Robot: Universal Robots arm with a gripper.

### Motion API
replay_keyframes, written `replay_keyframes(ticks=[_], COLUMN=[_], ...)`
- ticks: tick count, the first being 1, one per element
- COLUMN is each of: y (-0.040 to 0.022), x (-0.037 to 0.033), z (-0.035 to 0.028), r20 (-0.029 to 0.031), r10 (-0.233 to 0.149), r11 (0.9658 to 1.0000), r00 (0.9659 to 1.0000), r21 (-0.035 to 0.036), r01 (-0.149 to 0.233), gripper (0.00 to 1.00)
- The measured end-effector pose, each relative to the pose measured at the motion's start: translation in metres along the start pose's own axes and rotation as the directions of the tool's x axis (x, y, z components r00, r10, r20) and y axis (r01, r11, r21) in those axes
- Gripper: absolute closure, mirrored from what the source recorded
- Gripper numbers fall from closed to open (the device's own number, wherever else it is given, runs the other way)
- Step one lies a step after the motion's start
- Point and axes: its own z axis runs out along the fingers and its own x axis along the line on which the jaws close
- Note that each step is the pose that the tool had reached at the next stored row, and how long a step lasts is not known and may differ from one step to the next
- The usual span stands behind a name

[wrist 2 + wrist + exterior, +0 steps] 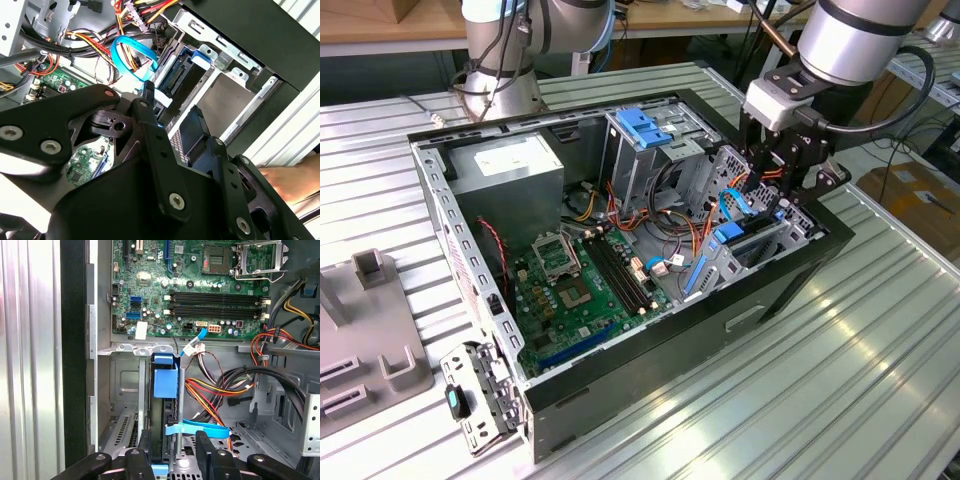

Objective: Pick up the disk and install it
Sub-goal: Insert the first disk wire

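Blue-railed disk upright in bay | end effector astride — contact hidden

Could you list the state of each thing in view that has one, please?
Case: open, side panel off.
Disk: on edge in the drive bay, between the fingers.
Gripper: straddling the disk.
CPU socket: empty.
Memory slots: empty.
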Motion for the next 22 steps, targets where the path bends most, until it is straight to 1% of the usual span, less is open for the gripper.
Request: replay_keyframes(ticks=[5, 10, 15, 19, 21, 22], y=[0.0000, -0.0005, -0.0006, -0.0055, -0.0080, -0.0086], x=[0.0000, 0.0000, 0.0000, 0.0001, 0.0002, 0.0002], z=[-0.0004, -0.0047, -0.0049, -0.0043, -0.0039, -0.0037], r20=[-0.0002, 0.0002, 0.0000, -0.0002, -0.0065, -0.0142], r10=[0.000, 0.000, 0.000, 0.000, 0.003, 0.006], r11=[1.0000, 1.0000, 1.0000, 1.0000, 1.0000, 0.9999], r00=[1.0000, 1.0000, 1.0000, 1.0000, 1.0000, 0.9999], r21=[0.0000, 0.0000, 0.0000, -0.0027, -0.0072, -0.0110], r01=[0.000, 0.000, 0.000, 0.000, -0.003, -0.006], gripper=[0.52, 0.52, 0.52, 0.52, 0.52, 0.52])
